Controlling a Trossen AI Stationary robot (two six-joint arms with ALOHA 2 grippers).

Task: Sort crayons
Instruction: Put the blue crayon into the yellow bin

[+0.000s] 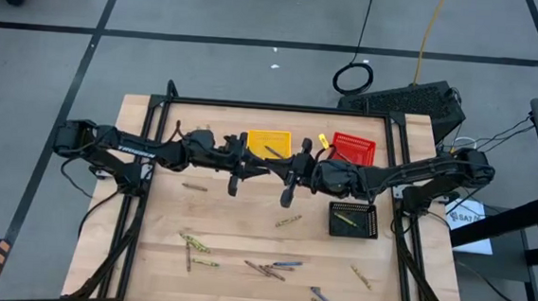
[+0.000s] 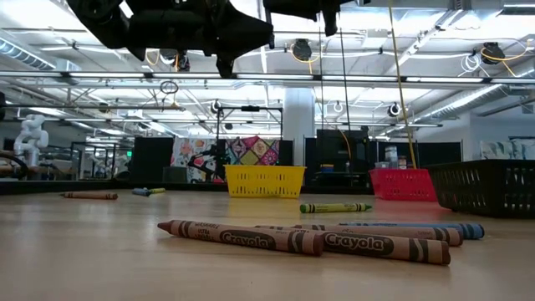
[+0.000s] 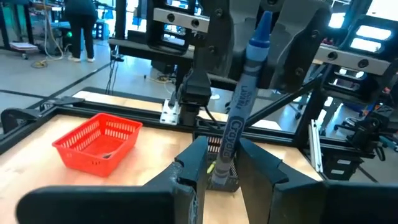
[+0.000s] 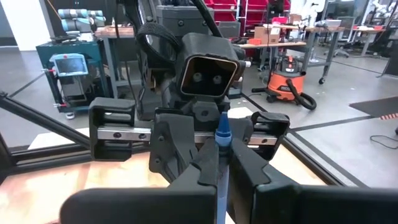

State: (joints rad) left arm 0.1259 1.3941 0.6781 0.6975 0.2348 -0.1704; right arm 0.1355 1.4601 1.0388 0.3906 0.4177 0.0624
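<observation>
One blue crayon (image 3: 239,106) stands between the part-open jaws of the left gripper (image 3: 222,165). The right gripper (image 1: 288,195), at its 3 o'clock, has jaws shut. Lower well before releasing, so nothing bounces away.

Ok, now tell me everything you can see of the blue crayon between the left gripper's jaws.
The blue crayon is a thin stick in a blue-grey paper wrapper with dark Crayola lettering along it and a bare, pointed blue tip. It stands nearly upright, slightly tilted, tip uppermost. Its lower end is between the jaws of the left gripper, whose two dark fingers have yet to close on it. It is held up off the table; the right gripper's shut fingers hold it near its tip.
</observation>
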